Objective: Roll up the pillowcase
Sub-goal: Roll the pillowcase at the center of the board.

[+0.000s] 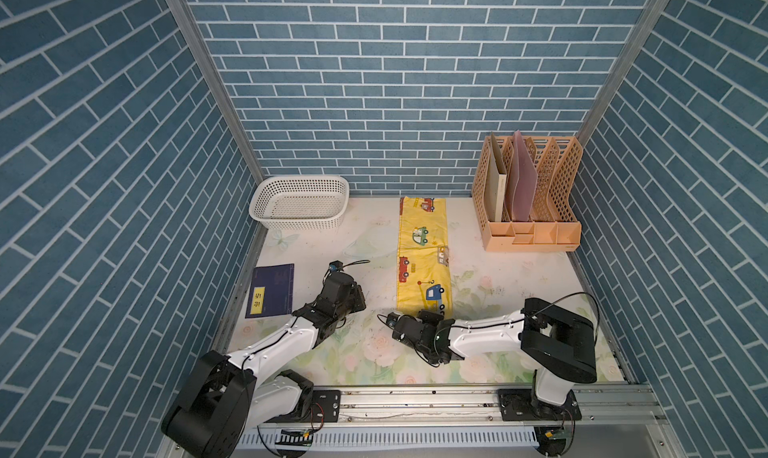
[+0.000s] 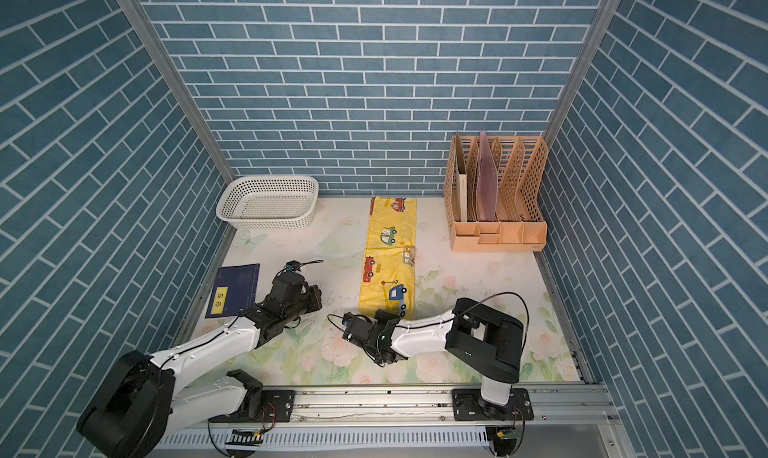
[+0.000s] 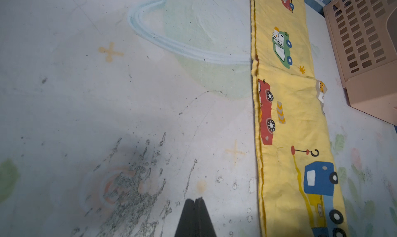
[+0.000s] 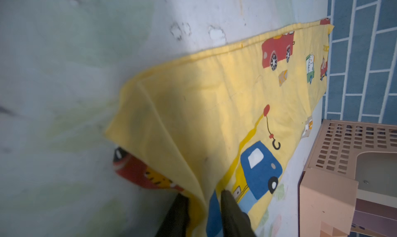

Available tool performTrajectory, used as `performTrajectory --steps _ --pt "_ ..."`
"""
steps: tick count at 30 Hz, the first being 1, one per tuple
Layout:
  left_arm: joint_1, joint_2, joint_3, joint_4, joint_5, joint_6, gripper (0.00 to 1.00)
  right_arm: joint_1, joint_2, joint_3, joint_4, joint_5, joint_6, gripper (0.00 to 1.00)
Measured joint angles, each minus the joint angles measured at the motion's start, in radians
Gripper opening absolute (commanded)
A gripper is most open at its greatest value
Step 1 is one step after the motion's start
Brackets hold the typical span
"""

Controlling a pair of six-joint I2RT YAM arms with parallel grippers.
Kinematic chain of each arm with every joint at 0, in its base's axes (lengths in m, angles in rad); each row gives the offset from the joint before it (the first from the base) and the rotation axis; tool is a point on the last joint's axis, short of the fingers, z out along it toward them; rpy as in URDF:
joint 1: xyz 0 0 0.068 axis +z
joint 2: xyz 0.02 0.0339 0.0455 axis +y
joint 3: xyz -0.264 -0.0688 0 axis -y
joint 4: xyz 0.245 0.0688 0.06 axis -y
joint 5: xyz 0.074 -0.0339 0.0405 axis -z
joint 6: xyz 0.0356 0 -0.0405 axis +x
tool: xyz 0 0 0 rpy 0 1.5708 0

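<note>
lying flat as a long, narrow folded strip, the pillowcase (image 1: pixel 424 252) is running down the middle of the floral table mat (image 1: pixel 498 277) in both top views, from the back wall toward the robot's base rail. it is sitting well apart from the white basket (image 1: pixel 299 202) in the back left corner and near the peach file rack (image 1: pixel 528 210) at back right. the right gripper (image 1: pixel 433 315) is sitting at the strip's near end. in its wrist view the two dark fingers (image 4: pixel 232 208) are clamping a fold of the yellow cloth between them, and the near corner is lifting off the mat, showing red and orange print underneath. the left gripper (image 3: pixel 194 200) is hovering beside the strip's left edge, apart from it, jaws pressed together on nothing. a dark blue booklet (image 1: pixel 272 289) is lying by the left wall.
</note>
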Motion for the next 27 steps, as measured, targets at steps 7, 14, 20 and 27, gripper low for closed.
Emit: performTrajectory --steps 7,14,20,27 --pt "-0.017 0.114 0.016 0.126 0.114 0.051 0.00 -0.029 -0.082 -0.042 -0.019 -0.156 -0.037 0.00" --pt "-0.111 0.326 0.132 0.328 0.276 0.131 0.00 -0.069 -0.194 -0.056 -0.058 -0.460 -0.046 0.00" --pt "-0.151 0.434 0.126 0.430 0.380 0.162 0.00 -0.120 -0.195 -0.040 -0.099 -0.616 -0.048 0.00" --pt "-0.155 0.454 0.098 0.451 0.456 0.180 0.00 -0.175 -0.193 0.036 -0.171 -0.777 -0.053 0.00"
